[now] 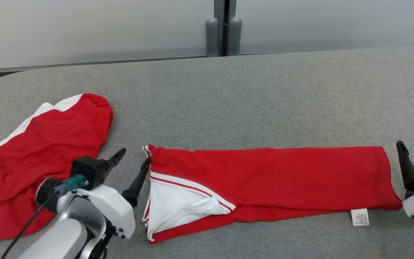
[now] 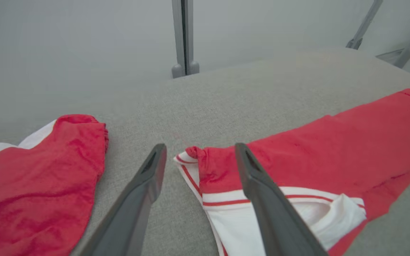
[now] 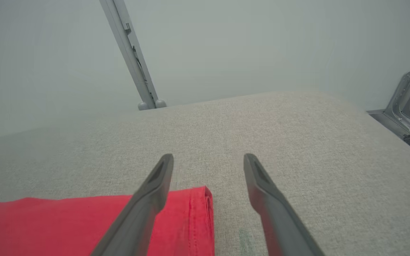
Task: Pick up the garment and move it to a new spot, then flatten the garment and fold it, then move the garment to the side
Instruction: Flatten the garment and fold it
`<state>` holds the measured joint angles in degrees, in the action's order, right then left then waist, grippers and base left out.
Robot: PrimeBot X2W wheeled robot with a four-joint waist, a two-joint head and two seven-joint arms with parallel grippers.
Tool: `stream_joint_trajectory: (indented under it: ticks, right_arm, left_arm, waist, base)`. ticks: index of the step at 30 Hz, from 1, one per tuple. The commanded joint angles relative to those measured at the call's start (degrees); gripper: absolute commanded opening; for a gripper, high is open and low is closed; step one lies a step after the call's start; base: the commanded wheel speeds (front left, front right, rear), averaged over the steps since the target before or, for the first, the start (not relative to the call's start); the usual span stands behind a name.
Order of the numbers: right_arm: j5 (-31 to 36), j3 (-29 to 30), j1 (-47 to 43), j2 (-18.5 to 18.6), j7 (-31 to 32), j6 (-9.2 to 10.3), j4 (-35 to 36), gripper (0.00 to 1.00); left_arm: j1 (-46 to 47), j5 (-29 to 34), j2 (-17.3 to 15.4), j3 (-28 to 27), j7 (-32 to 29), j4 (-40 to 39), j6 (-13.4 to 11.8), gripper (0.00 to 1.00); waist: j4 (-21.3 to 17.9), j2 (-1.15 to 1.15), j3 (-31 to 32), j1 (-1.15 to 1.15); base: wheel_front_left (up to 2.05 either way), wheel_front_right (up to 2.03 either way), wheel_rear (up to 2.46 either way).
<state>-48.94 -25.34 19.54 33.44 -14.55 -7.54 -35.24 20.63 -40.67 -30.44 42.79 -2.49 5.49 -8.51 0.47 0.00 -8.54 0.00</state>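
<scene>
Left fingers (image 1: 137, 181), spread, sit at the left end of the folded red garment (image 1: 282, 172) stretched across the near grey surface (image 1: 228, 100) in the head view; right fingers (image 1: 408, 169), also spread, sit just beside its right end. Left wrist view: the striped corner lies between the parted fingers. Right wrist view: the red hem ends between the fingers.

White-shelled forearm (image 1: 95, 210) bears dark fingers (image 1: 137, 181), teal connector (image 1: 73, 181), black cable (image 1: 23, 231).
</scene>
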Motion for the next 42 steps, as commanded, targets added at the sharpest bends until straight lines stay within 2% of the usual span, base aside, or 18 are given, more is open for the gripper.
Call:
stream_joint_trajectory:
  ticks: [1, 7, 11, 14, 16, 21, 26, 32, 38, 42]
  right_arm:
    - [1.0, 0.6, 0.6, -0.4, -0.4, 0.10, 0.7, 1.00]
    - [10.3, 8.4, -1.5, -4.7, -0.7, 0.10, 10.0, 1.00]
    - [18.4, 14.6, -4.8, -8.9, -0.7, 0.10, 17.2, 1.00]
    - [23.1, 18.7, -8.3, -12.8, -0.7, 0.08, 21.6, 1.00]
    - [24.5, 20.8, -10.2, -15.5, -0.7, 0.08, 23.7, 1.00]
    - [27.4, 22.1, -13.9, -19.4, -0.7, 0.08, 25.9, 1.00]
    - [29.3, 21.3, -15.0, -20.5, -0.7, 0.08, 26.2, 1.00]
    - [28.6, 23.1, -14.0, -21.7, -0.7, 0.07, 23.0, 1.00]
    - [25.0, 28.7, -12.1, -24.4, -0.7, 0.08, 13.5, 1.00]
    - [25.5, 32.1, -9.8, -25.0, -0.7, 0.06, 6.6, 1.00]
  left_arm:
    - [0.8, -0.7, 0.5, -1.1, 1.6, 0.3, -0.7, 1.00]
    - [-0.1, -3.6, 6.3, -8.9, 15.4, 2.3, -2.4, 1.00]
    - [-2.2, -1.7, 11.1, -15.1, 17.6, 2.5, -2.2, 1.00]
    - [-5.4, 3.4, 17.0, -23.4, 17.6, 0.4, -1.8, 1.00]
    - [-8.3, 7.6, 20.7, -27.1, 17.6, 0.6, -0.2, 1.00]
    - [-13.0, 18.0, 25.7, -32.9, 17.6, 2.3, 3.5, 1.00]
    - [-14.6, 22.6, 27.2, -36.4, 17.6, 3.1, 6.5, 1.00]
    - [-14.1, 22.1, 27.4, -36.6, 17.6, 4.4, 8.6, 1.00]
    - [-12.7, 21.9, 27.4, -35.3, 17.6, 5.3, 9.1, 1.00]
    - [-12.0, 21.9, 27.4, -34.5, 17.6, 6.1, 9.3, 1.00]
  waist:
    - [0.1, 0.00, 0.4, 0.00]
    - [0.2, 0.00, 1.9, 0.00]
    - [0.4, 0.00, 2.6, 0.00]
    - [0.9, 0.00, 2.9, 0.00]
    - [1.0, 0.00, 3.2, 0.00]
    - [1.2, 0.00, 3.6, 0.00]
    - [1.2, 0.00, 3.0, 0.00]
    - [1.5, 0.00, 1.7, 0.00]
    - [2.5, 0.00, 0.0, 0.00]
    - [3.1, 0.00, -1.2, 0.00]
  base:
    - [0.00, 0.00, 0.00]
    - [0.00, 0.00, 0.00]
    - [0.00, 0.00, 0.00]
    - [0.00, 0.00, 0.00]
    - [0.00, 0.00, 0.00]
    - [0.00, 0.00, 0.00]
    - [0.00, 0.00, 0.00]
    - [0.00, 0.00, 0.00]
    - [0.00, 0.00, 0.00]
    - [0.00, 0.00, 0.00]
